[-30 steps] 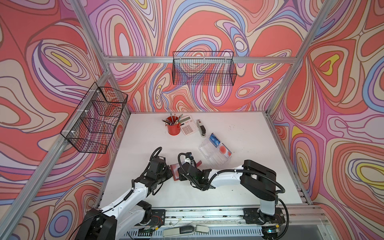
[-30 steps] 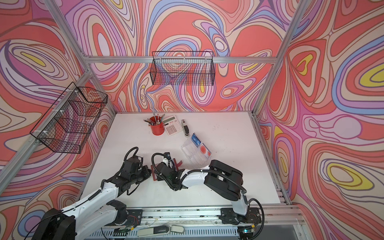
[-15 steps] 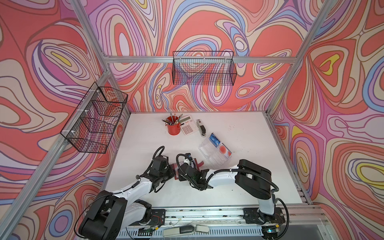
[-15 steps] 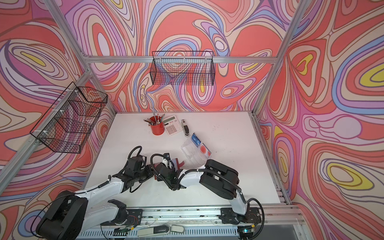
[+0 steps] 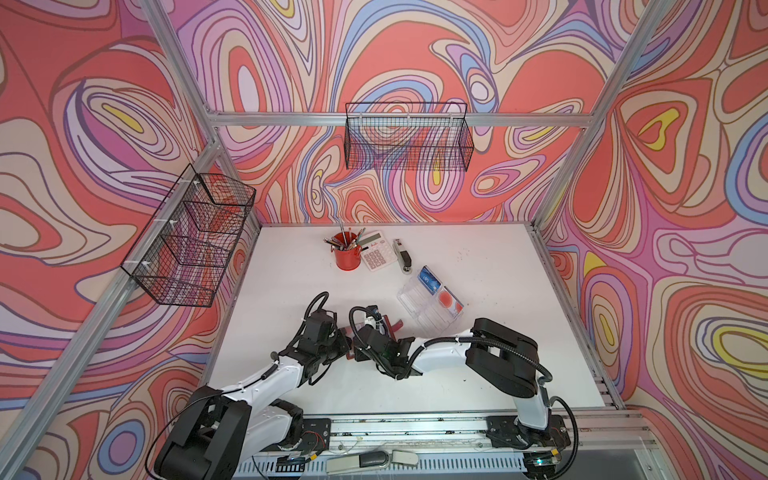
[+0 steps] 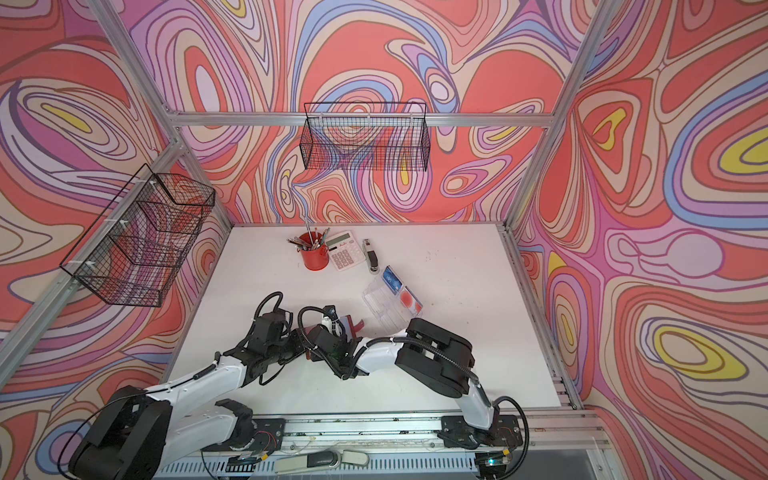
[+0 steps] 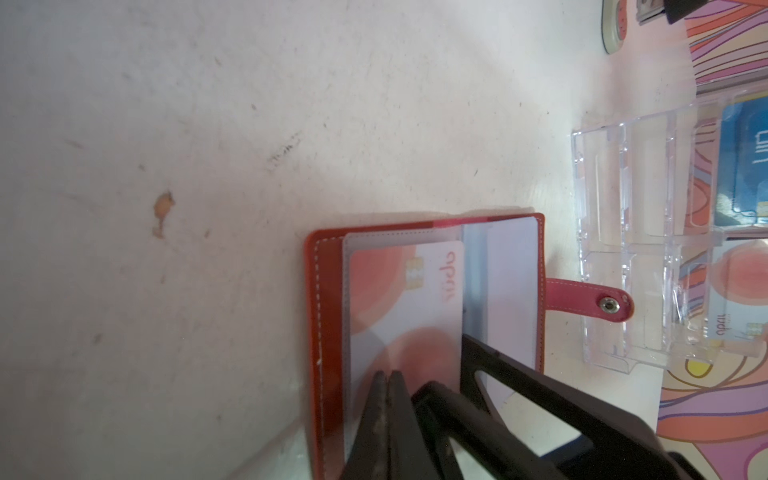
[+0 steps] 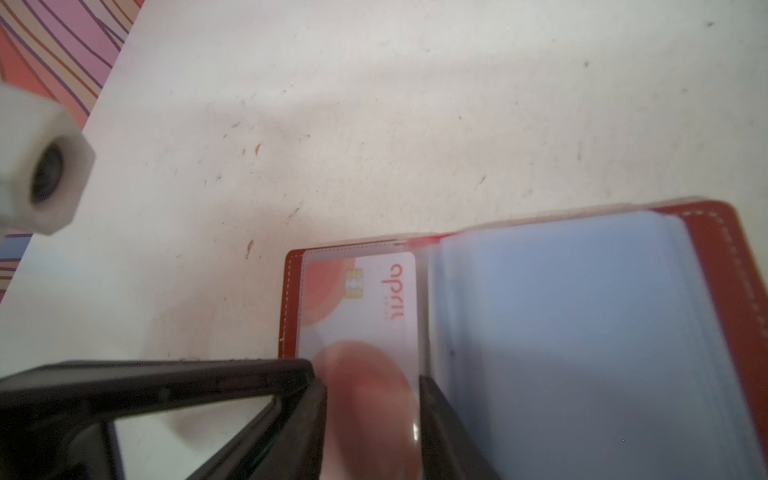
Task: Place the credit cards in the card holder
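I have the card holder lying open on the white table, just below the middle of both top views, between my two wrists. A pale credit card with red-orange circles lies under the clear sleeve of the page away from the snap tab, nearly home as far as I can judge. My left gripper is clenched on nothing that I can see, its tips pressing down on that sleeve. My right gripper has its jaws apart, one at each long edge of the card; whether they actually pinch it I cannot tell. To finish this well I should pin the page flat with the left tips and nudge the card straight along the sleeve, never skewed. More credit cards wait in the clear tray, up and to the right of centre
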Motion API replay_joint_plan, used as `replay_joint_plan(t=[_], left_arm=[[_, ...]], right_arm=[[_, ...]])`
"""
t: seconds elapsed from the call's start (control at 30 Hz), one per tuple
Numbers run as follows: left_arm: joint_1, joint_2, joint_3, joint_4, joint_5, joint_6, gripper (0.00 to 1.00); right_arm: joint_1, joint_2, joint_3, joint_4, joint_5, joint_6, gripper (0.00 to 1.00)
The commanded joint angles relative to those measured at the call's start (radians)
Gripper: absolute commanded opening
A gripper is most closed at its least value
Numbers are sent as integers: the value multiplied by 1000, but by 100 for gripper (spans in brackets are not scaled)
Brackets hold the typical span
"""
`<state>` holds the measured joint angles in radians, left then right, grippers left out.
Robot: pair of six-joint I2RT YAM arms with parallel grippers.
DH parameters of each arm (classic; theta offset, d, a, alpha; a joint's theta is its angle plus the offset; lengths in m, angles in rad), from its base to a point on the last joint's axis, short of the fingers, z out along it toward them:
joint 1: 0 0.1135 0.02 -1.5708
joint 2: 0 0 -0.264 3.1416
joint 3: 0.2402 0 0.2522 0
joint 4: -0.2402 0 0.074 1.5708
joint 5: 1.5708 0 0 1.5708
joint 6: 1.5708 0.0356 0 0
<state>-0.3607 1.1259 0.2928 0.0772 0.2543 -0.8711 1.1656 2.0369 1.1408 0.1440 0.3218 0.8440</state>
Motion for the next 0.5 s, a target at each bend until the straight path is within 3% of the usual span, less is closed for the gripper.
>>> replay_joint_plan(t=[0.0,0.2,0.3,0.4,0.47], left_arm=[[-2,-40,10,-84,-8,15,1],[-3,-215,37,-276,-68,88,34],[-2,-323,54,-408,-148,134,46],[-2,-415,59,-492,-252,144,65],[-2,-454,43,-488,-260,129,67]], right_arm=[[5,-17,5,-20,-40,-52,41],[-66,-102,122,-266,-87,-187,45],[-102,-147,149,-346,-25,-251,49],[-136,-164,143,-348,56,-313,51],[-161,-169,97,-284,64,-320,50]])
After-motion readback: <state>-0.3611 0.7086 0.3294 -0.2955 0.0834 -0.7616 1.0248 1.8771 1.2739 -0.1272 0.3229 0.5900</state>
